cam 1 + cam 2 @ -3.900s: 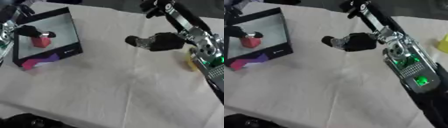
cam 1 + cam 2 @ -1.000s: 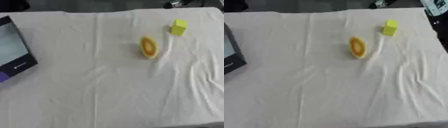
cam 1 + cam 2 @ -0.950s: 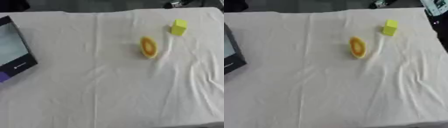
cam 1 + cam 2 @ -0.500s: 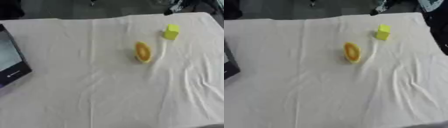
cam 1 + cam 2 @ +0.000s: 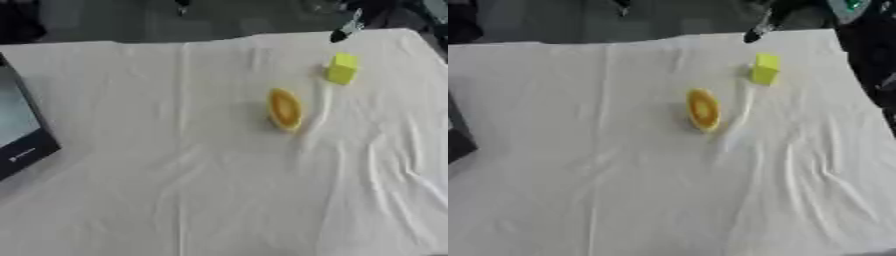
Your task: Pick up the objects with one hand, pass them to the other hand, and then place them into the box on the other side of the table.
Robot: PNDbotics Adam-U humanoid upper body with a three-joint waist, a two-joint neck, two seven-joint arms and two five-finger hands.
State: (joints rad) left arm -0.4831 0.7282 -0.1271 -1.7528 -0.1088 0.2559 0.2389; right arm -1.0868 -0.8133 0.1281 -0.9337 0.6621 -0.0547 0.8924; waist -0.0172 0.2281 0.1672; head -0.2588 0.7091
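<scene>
Background: dark floor beyond the far edge of the tabletop [image 5: 175, 200]; blurred dark shapes stand along that edge.
Surface: white cloth [image 5: 219, 165] covers the tabletop, with fold lines running front to back and wrinkles gathered on the right side.
Box: a black-rimmed box [image 5: 22, 132] shows at the left edge of the left eye view, cut off by the frame, its pale inner face turned up; only a dark corner of it shows in the right eye view.
Oval: a yellow-orange oval [image 5: 284, 109] lies on the cloth right of centre, long axis running front to back, well apart from the box.
Block: a yellow-green block [image 5: 341, 68] stands on the cloth near the far right corner, behind and to the right of the oval, near it but not touching.
Right arm: a dark part with a pale streak [image 5: 765, 21] reaches in at the far edge, above the block and apart from it; more black structure [image 5: 872, 45] runs down the right edge of the right eye view, with a green spot at its top.
Left robot hand: shows in neither view.
Right robot hand: cannot tell whether the dark part at the far edge is the hand or how its fingers are set; it has hold of nothing visible.
</scene>
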